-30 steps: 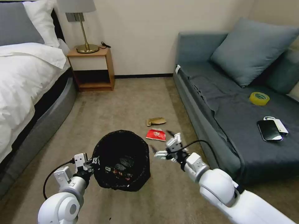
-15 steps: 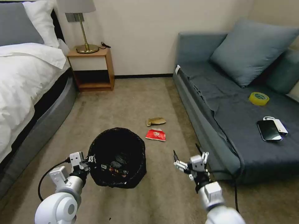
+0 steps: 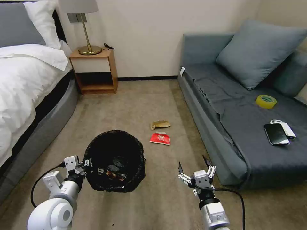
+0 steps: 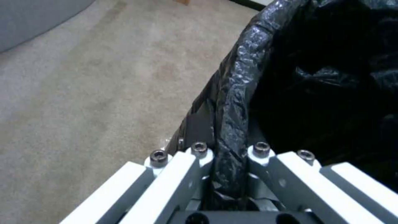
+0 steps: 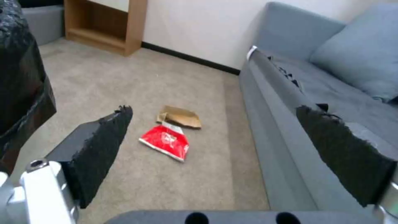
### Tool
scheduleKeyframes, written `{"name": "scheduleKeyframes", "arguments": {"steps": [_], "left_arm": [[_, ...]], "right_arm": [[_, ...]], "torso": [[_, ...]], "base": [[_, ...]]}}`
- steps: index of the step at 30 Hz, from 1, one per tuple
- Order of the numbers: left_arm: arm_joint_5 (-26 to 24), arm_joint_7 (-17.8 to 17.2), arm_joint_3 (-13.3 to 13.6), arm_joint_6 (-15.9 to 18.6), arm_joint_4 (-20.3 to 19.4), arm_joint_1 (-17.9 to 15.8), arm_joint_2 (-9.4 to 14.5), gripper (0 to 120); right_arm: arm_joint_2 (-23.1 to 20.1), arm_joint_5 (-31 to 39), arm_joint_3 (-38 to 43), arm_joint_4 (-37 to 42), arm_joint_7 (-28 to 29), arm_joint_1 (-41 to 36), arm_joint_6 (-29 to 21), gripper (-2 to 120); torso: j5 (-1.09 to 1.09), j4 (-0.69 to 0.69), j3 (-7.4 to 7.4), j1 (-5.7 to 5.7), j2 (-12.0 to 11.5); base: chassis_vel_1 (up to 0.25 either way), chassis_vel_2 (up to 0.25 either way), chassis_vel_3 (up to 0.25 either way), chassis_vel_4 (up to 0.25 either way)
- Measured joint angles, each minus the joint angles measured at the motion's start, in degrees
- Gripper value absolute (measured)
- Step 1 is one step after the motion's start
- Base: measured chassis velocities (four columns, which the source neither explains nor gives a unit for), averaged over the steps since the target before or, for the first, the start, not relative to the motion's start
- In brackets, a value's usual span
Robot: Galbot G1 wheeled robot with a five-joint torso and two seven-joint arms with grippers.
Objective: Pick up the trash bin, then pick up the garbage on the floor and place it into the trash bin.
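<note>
Bin in my left grip, right end effector wide and lined up on the floor litter.

On my left, the left end effector [image 3: 83, 163] is clamped on the near rim of the bin [image 3: 136, 150]; the wrist view shows the black bag's rim pinched between both fingers [image 4: 199, 155], which I judge keeps the bin raised and its mouth facing up to take drops. Some litter already lies inside it. Farther right, on the carpet ahead of the bin, the red wrapper [image 3: 160, 138] lies flat with the tan scrap [image 3: 160, 124] just beyond it, almost touching. My right end effector [image 3: 195, 166] hangs low near the sofa [image 3: 204, 127], pads spread wide and empty; both pieces sit ahead of it and slightly to its left, framed between the pads [image 5: 101, 146] in the wrist view.
</note>
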Motion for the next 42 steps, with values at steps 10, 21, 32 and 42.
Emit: {"name": "scheduleKeyframes", "arguments": {"steps": [10, 21, 32, 42], "left_arm": [[-0.7, 0.2, -1.1, -0.2, -0.3, 0.1, 0.3, 3], [-0.8, 0.5, -2.2, -0.9, -0.6, 0.5, 0.4, 3], [-1.4, 1.0, -3.5, -1.4, -0.5, 0.7, 0.9, 3], [-2.5, 1.4, -5.1, -1.6, 0.1, 0.9, 1.6, 3]], "right_arm": [[-0.1, 0.4, 0.3, 0.0, -1.9, -0.5, 0.7, 100], [0.0, 0.3, 0.4, 0.3, -3.2, -1.2, 0.9, 100], [0.6, 0.3, 0.6, 0.4, -4.9, -1.6, 1.4, 100], [1.6, -1.2, 0.1, -0.2, -5.5, -2.1, 2.1, 100]], "torso": [[0.0, 0.0, 0.0, 0.0, 0.0], [0.0, 0.0, 0.0, 0.0, 0.0], [0.0, -0.01, 0.0, 0.0, 0.0], [0.0, 0.0, 0.01, 0.0, 0.0]], "base": [[0.0, 0.0, 0.0, 0.0], [0.0, 0.0, 0.0, 0.0], [0.0, 0.0, 0.0, 0.0], [-0.054, 0.067, 0.061, -0.062]]}}
